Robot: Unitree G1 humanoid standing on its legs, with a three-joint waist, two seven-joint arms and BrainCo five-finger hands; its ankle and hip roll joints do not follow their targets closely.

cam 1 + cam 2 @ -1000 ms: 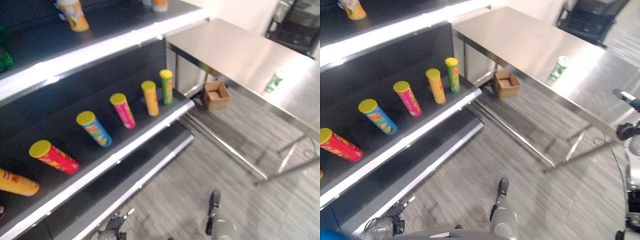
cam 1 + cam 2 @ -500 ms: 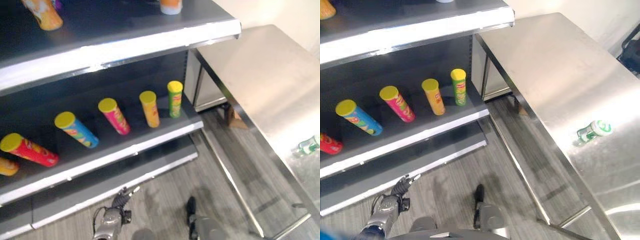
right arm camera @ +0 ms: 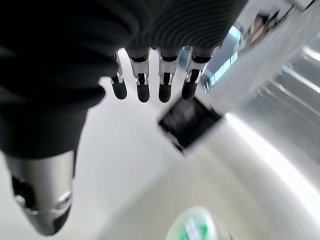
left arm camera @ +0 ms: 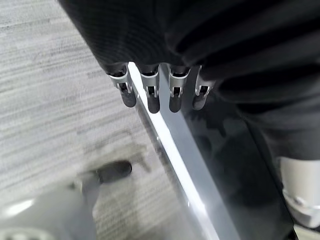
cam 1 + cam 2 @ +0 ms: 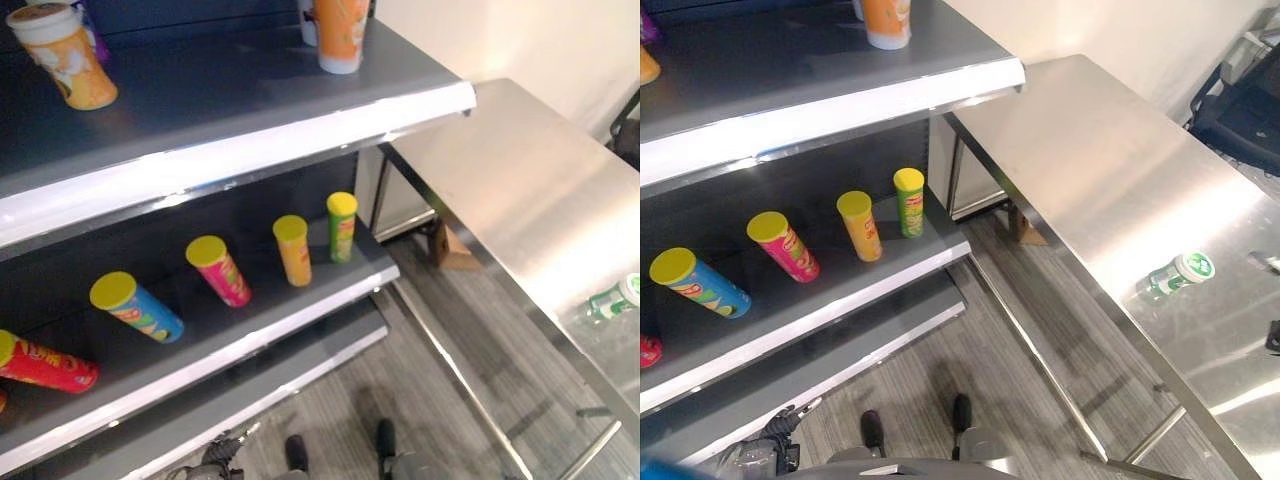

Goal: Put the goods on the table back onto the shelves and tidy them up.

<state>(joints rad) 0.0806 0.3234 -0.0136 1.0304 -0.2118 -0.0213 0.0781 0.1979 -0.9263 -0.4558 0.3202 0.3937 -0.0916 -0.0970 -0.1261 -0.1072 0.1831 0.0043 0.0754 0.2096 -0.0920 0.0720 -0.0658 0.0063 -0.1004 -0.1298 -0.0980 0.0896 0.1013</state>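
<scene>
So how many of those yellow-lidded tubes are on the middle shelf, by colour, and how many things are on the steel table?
Red tube: 1
Blue tube: 1
Pink tube: 1
Orange tube: 1
Green tube: 1
Green bottle on the table: 1
Total: 6
A sliver at the shelf's left edge is too cut off to count.

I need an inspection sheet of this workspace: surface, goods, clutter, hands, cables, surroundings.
Surface: steel table, bare apart from one item.
Goods: green bottle lying on its side on the table; five tubes and the edge of a sixth on the middle shelf; two cups on the top shelf.
Clutter: cardboard box on the floor under the table.
Hands: left hand open, held low by the bottom shelf's edge; right hand open, above the bottle.
Cables: nothing seen.
Surroundings: grey floor, pale wall.
</scene>
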